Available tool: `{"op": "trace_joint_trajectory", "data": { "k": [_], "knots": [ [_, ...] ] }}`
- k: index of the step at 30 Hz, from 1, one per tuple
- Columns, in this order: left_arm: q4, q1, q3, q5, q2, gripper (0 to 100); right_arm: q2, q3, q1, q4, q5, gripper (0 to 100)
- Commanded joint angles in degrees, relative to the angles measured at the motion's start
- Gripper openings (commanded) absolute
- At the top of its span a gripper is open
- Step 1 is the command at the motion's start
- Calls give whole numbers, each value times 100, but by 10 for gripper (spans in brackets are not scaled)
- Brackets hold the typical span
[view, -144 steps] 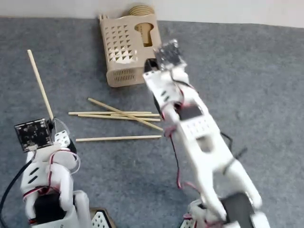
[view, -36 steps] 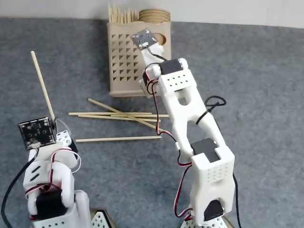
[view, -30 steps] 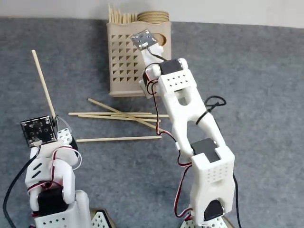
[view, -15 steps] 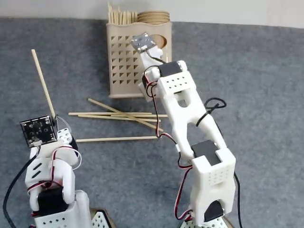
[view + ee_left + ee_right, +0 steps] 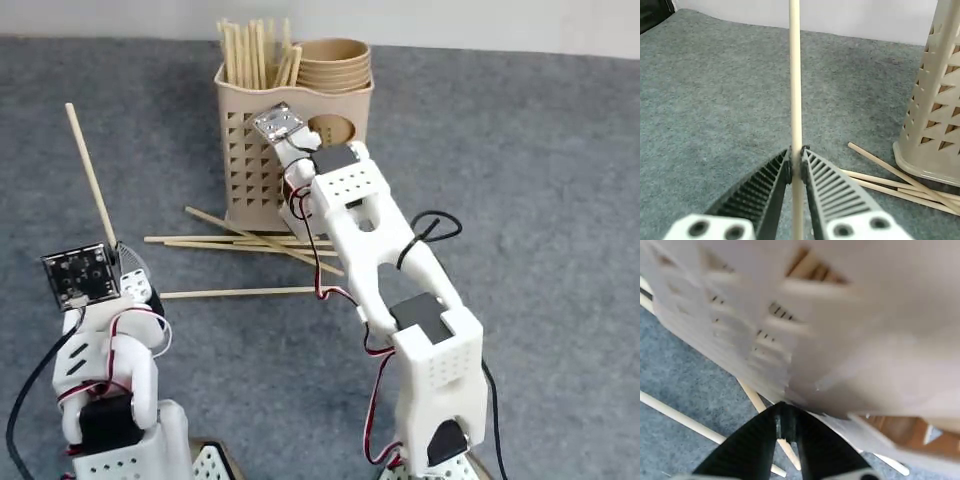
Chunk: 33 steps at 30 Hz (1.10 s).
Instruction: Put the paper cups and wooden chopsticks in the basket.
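Just below basket (image 5: pixel 245 150) in frame, loose chopsticks (image 5: pixel 240 241) lie crossed; right gripper (image 5: pixel 786 415) closed against its wall; left gripper (image 5: pixel 796 152) pinches held chopstick (image 5: pixel 88 175), pointing upper left.

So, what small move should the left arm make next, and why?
Probably raise the left gripper and carry its chopstick toward the open top of the basket. That gripper is shut on the chopstick, apart from the basket, which stands upright with the right gripper at its front wall, seemingly pinching it. More loose chopsticks wait on the carpet.
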Motion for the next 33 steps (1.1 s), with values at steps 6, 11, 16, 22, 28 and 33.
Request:
{"op": "trace_joint_trajectory", "data": {
  "k": [6,11,16,22,28,33],
  "knots": [
    [-237,-75,40,-53,-31,8,286,312,-154,251,35,5],
    [-352,-75,101,-53,-31,8,286,312,-154,347,18,5],
    [-369,-75,101,-53,-22,8,224,760,-163,558,18,5],
    [-369,-75,101,-53,-22,8,-400,1182,-171,347,18,5],
    [-360,-75,101,-53,-22,8,-1314,2149,-163,-321,35,5],
    [-360,-75,101,-53,-22,8,-1815,2475,-154,-514,18,5]
  ]
}}
